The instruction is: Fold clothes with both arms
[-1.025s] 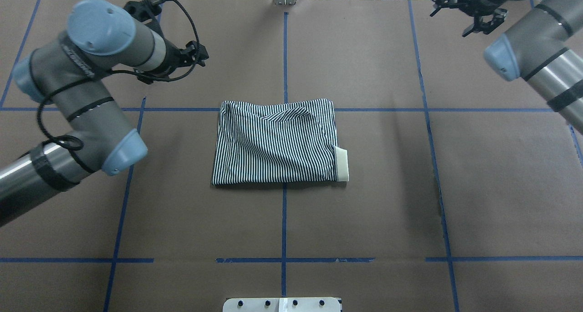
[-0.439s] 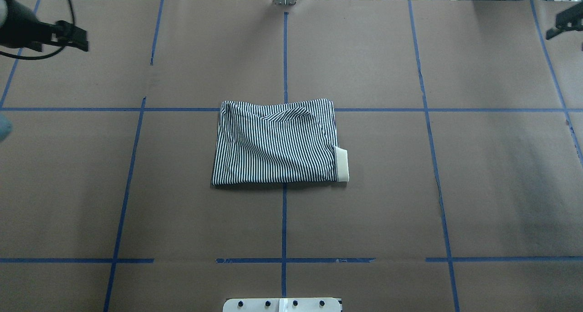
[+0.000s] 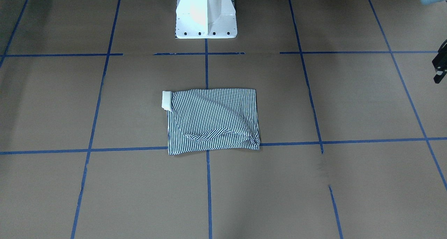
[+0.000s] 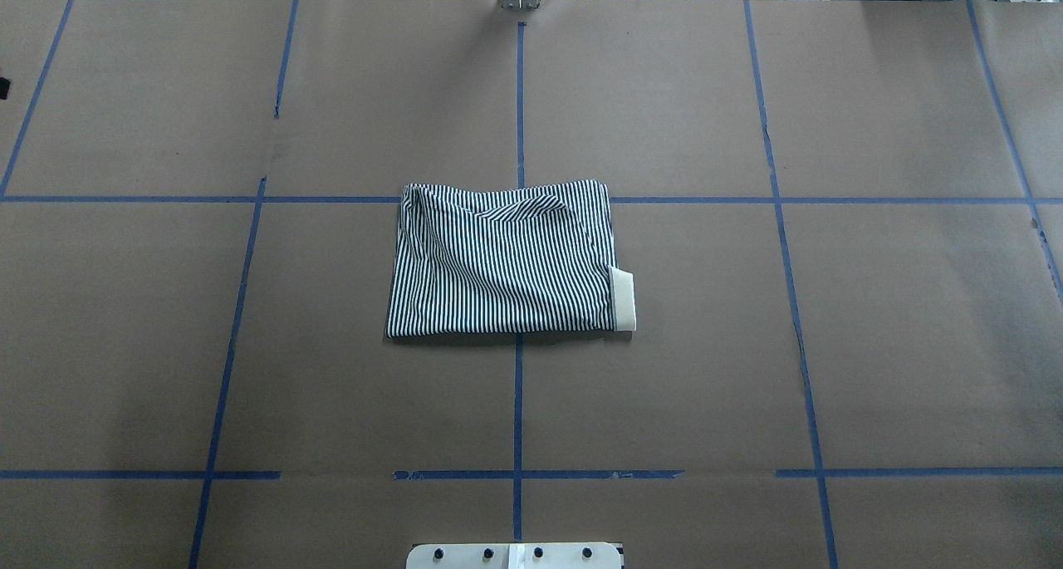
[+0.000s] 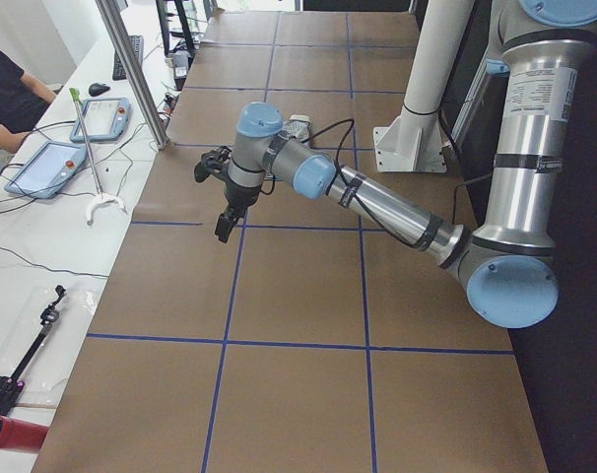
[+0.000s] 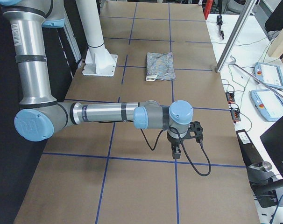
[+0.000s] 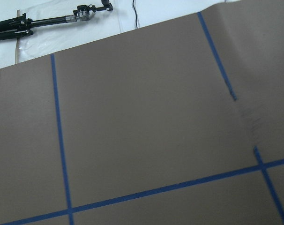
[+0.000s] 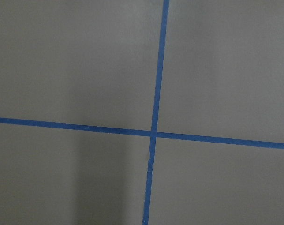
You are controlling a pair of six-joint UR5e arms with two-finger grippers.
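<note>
The striped polo shirt [image 4: 507, 257] lies folded into a flat rectangle at the table's middle, with a cream collar edge [image 4: 624, 300] sticking out at its right. It also shows in the front-facing view [image 3: 213, 120] and far off in the right side view [image 6: 160, 65]. Both grippers are far from it. My left gripper [image 5: 223, 227] hangs over the table's left end; only a black sliver [image 3: 439, 66] shows at the front-facing view's right edge, so I cannot tell its state. My right gripper [image 6: 176, 153] hangs over the right end; I cannot tell its state. The right wrist view shows only paper and tape; the left one also shows a black stand at its top left.
Brown paper with a blue tape grid [image 4: 519, 403] covers the table. The white pedestal base [image 3: 206, 15] stands at the robot's side. A metal post [image 5: 131, 69], tablets [image 5: 47, 168] and a seated person [image 5: 8, 99] are beyond the far edge.
Both arms have swung outward to the table's ends and left the overhead view. The shirt has not moved.
</note>
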